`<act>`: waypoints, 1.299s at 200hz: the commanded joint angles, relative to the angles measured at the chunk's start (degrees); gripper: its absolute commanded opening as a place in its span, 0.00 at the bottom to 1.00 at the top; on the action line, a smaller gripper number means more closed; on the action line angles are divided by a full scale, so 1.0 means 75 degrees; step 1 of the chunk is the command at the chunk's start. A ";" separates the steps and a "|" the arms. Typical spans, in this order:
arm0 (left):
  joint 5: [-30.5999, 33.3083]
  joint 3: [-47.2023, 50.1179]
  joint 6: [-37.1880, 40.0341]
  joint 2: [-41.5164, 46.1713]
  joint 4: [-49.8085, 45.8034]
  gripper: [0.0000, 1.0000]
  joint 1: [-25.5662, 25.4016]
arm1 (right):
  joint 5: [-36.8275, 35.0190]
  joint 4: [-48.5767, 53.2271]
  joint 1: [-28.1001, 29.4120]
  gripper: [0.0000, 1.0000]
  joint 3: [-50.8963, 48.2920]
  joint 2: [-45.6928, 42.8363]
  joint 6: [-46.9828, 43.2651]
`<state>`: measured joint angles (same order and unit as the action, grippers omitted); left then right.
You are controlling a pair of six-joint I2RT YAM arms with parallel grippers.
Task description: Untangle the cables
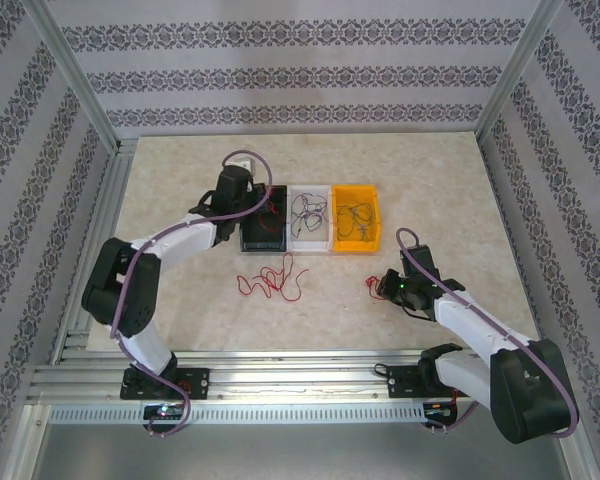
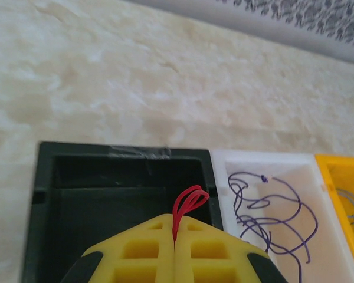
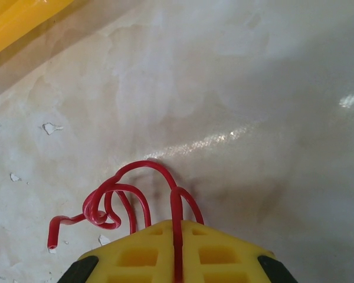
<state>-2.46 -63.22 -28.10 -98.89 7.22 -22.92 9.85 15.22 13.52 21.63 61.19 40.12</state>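
A beige, marble-patterned table (image 1: 450,200) holds three small open plastic bins in a row near its middle. From left to right they are a black bin (image 2: 121,152), a white bin (image 2: 265,159) and an orange bin (image 1: 355,190), sides touching.

The left gripper (image 2: 174,227), with yellow finger pads, hovers over the black bin. Its jaws are pressed together, pinching a thin red wire loop (image 2: 186,203) that sticks up between the pads above the bin's dark inside.

The right gripper (image 3: 178,227) is low over the table at the near right, well apart from the bins. Its jaws are slightly open around one end of a short curled red wire (image 3: 99,211). The rest of that wire lies in small loops on the table just left of the pads.

A loose red wire squiggle (image 1: 272,280) lies spread on the table just near of the black bin, between the two arms.

A tangle of thin dark wires (image 1: 309,210) sits in the white bin. A bunch of dark green-grey wires (image 1: 356,217) sits in the orange bin.
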 commanded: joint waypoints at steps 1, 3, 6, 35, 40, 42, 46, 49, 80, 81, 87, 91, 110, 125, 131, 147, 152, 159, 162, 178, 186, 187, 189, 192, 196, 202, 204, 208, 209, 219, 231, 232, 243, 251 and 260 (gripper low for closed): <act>0.0315 -0.0271 -0.0141 -0.0317 -0.0209 0.00 -0.0038 | 0.0120 0.0042 0.0142 0.11 0.0163 -0.0091 -0.0169; 0.0345 -0.0288 -0.0152 -0.0338 -0.0224 0.00 -0.0038 | 0.0118 0.0047 0.0148 0.11 0.0163 -0.0101 -0.0169; 0.0386 -0.0314 -0.0147 -0.0354 -0.0260 0.02 -0.0038 | 0.0117 0.0056 0.0164 0.11 0.0163 -0.0110 -0.0180; 0.0694 -0.0546 -0.0001 -0.0251 -0.0547 0.52 -0.0038 | 0.0105 0.0103 0.0278 0.12 0.0151 -0.0282 -0.0234; 0.0741 -0.0558 0.0015 -0.0179 -0.0527 0.58 -0.0038 | 0.0105 0.0104 0.0294 0.12 0.0146 -0.0294 -0.0245; 0.0753 -0.0559 0.0019 -0.0137 -0.0514 0.60 -0.0038 | 0.0105 0.0103 0.0295 0.12 0.0150 -0.0304 -0.0250; 0.0786 -0.0553 0.0018 -0.0063 -0.0499 0.65 -0.0038 | 0.0099 0.0103 0.0310 0.12 0.0157 -0.0306 -0.0251; 0.0811 -0.0558 0.0028 -0.0003 -0.0489 0.68 -0.0038 | 0.0094 0.0112 0.0319 0.12 0.0162 -0.0305 -0.0257; 0.1207 -0.0375 -0.0075 0.0728 -0.0437 0.82 -0.0029 | 0.0076 0.0081 0.0434 0.12 0.0260 -0.0202 -0.0307; 0.1230 -0.0362 -0.0086 0.0758 -0.0437 0.82 -0.0034 | 0.0073 0.0080 0.0447 0.12 0.0264 -0.0196 -0.0308; 0.1369 -0.0253 -0.0162 0.0904 -0.0466 0.83 -0.0027 | 0.0070 0.0062 0.0507 0.12 0.0307 -0.0169 -0.0332; 0.1445 -0.0194 -0.0214 0.1016 -0.0531 0.83 -0.0021 | 0.0059 0.0059 0.0565 0.12 0.0337 -0.0164 -0.0344; 0.1462 0.0245 -0.0314 0.1411 -0.0828 0.83 0.0037 | 0.0024 0.0089 0.0870 0.12 0.0565 -0.0137 -0.0419; 0.1512 0.0786 -0.0427 0.1695 -0.1080 0.83 0.0044 | -0.0129 0.0176 0.1247 0.12 0.0845 -0.0156 -0.0508; 0.1553 0.1044 -0.0499 0.1843 -0.1150 0.83 0.0044 | -0.0191 0.0184 0.1431 0.12 0.0984 -0.0170 -0.0559; 0.1783 0.1803 -0.0880 0.2306 -0.1342 0.83 0.0041 | -0.0342 0.0144 0.1911 0.12 0.1442 -0.0103 -0.0669; 0.1897 0.2028 -0.1046 0.2464 -0.1417 0.82 0.0044 | -0.0324 0.0124 0.2028 0.13 0.1579 -0.0039 -0.0698; 0.2061 0.2340 -0.1275 0.2687 -0.1527 0.82 0.0044 | -0.0277 0.0026 0.2196 0.13 0.1847 0.0110 -0.0761; 0.2157 0.2473 -0.1396 0.2791 -0.1582 0.82 0.0044 | -0.0262 -0.0006 0.2276 0.13 0.1972 0.0195 -0.0800; 0.2635 0.3002 -0.1875 0.3218 -0.1951 0.81 0.0038 | -0.0109 -0.0093 0.2560 0.13 0.2788 0.0884 -0.1046; 0.2829 0.3183 -0.2053 0.3389 -0.2164 0.81 0.0042 | 0.0010 -0.0082 0.2682 0.13 0.3270 0.1345 -0.1194; 0.2850 0.3193 -0.2071 0.3412 -0.2196 0.81 0.0037 | 0.0028 -0.0083 0.2702 0.13 0.3334 0.1404 -0.1209; 0.2901 0.3247 -0.2109 0.3453 -0.2244 0.81 0.0036 | 0.0057 -0.0081 0.2731 0.13 0.3461 0.1512 -0.1250; 0.2949 0.3299 -0.2149 0.3495 -0.2308 0.81 0.0043 | 0.0106 -0.0083 0.2768 0.13 0.3659 0.1721 -0.1302; 0.3000 0.3363 -0.2215 0.3566 -0.2396 0.81 0.0039 | 0.0169 -0.0081 0.2826 0.13 0.3917 0.1991 -0.1370; 0.3075 0.3446 -0.2255 0.3643 -0.2513 0.81 0.0044 | 0.0275 -0.0089 0.2902 0.13 0.4307 0.2418 -0.1468; 0.3103 0.3475 -0.2263 0.3672 -0.2549 0.81 0.0041 | 0.0326 -0.0092 0.2916 0.13 0.4454 0.2554 -0.1493; 0.3131 0.3505 -0.2273 0.3715 -0.2625 0.81 0.0044 | 0.0416 -0.0097 0.2957 0.13 0.4736 0.2850 -0.1549; 0.3142 0.3512 -0.2275 0.3722 -0.2632 0.81 0.0044 | 0.0442 -0.0096 0.2974 0.13 0.4817 0.2889 -0.1568; 0.3207 0.3562 -0.2262 0.3790 -0.2811 0.81 0.0043 | 0.0697 0.0022 0.3030 0.13 0.5598 0.3693 -0.1672; 0.3227 0.3618 -0.2187 0.3876 -0.2915 0.81 0.0044 | 0.0961 0.0258 0.3058 0.13 0.6625 0.4623 -0.1753; 0.3225 0.3622 -0.2179 0.3878 -0.2924 0.81 0.0044 | 0.0972 0.0286 0.3054 0.13 0.6710 0.4695 -0.1758; 0.3015 0.3708 -0.1906 0.3948 -0.2765 0.81 0.0036 | 0.1076 0.0499 0.3050 0.13 0.7581 0.5428 -0.1774; 0.2660 0.3798 -0.1584 0.4007 -0.2489 0.81 0.0026 | 0.1111 0.0583 0.3049 0.15 0.8109 0.5885 -0.1769; 0.2229 0.3906 -0.1215 0.4089 -0.2167 0.81 -0.0003 | 0.1101 0.0641 0.3024 0.22 0.8697 0.6308 -0.1726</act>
<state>18.35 -35.99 -42.15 -69.91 -10.96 -23.14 15.25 16.58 36.16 77.84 101.21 28.88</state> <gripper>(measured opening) 0.814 0.157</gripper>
